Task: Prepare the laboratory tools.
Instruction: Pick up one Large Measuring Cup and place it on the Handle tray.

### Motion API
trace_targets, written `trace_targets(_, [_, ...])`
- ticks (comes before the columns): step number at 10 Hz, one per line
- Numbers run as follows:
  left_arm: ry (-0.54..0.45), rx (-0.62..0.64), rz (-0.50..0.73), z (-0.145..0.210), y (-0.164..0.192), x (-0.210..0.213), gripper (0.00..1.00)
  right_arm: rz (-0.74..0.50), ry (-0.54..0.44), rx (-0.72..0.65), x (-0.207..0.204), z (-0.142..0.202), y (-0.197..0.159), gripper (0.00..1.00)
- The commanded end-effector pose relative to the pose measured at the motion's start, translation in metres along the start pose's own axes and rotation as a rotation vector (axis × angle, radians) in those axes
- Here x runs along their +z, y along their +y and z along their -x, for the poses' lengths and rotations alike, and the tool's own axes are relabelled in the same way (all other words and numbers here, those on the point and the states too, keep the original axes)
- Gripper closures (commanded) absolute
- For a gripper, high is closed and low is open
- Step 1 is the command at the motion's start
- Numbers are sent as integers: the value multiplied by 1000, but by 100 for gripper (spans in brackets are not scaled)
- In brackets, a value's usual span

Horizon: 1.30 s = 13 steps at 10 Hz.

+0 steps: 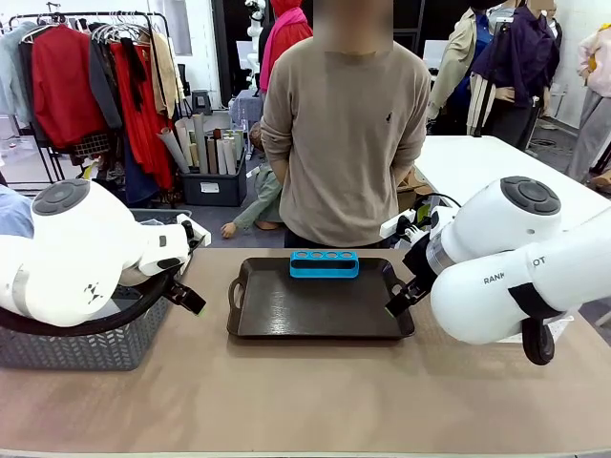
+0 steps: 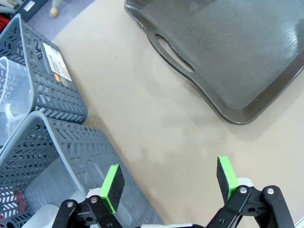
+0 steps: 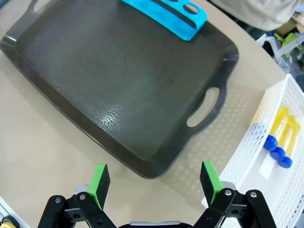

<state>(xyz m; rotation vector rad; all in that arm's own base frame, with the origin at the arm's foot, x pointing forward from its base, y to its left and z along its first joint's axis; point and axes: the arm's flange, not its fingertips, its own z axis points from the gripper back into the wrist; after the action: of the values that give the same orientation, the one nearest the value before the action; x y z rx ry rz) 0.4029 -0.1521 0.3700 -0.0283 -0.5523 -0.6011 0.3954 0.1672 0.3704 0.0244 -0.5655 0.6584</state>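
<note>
Blue rack [image 1: 325, 263] on tray [image 1: 315, 307]; left tool [image 2: 168, 173], right tool [image 3: 154, 175] flank tray, spread wide.

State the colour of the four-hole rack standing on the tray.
The rack is bright blue, and it shows best in the front view.

Blue rack [image 3: 180, 23] partly beyond top edge

blue rack [image 1: 325, 263]: upright, holes empty, far edge of tray [image 1: 315, 315] | blue-capped tubes [image 3: 279, 135]: lying in white basket [image 3: 240, 173]
</note>
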Motion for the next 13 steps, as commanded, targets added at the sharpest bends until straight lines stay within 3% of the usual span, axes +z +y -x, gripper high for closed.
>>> trace_targets(1, [0,1,0,0,0,0,0,0,-1,0,0,0,0,0])
trace_targets(5, [0,0,0,0,0,0,0,0,0,0,0,0,0,0])
trace_targets(8, [28,-24,66,-9,-10,28,0,-141,-7,47,14,-18,13,0])
trace_targets(11, [38,-62,242,-21,-13,61,0,-225,-20,68,40,-42,12,0])
trace_targets(13, [66,-132,374,-32,-9,83,0,-320,-6,168,71,-58,3,0])
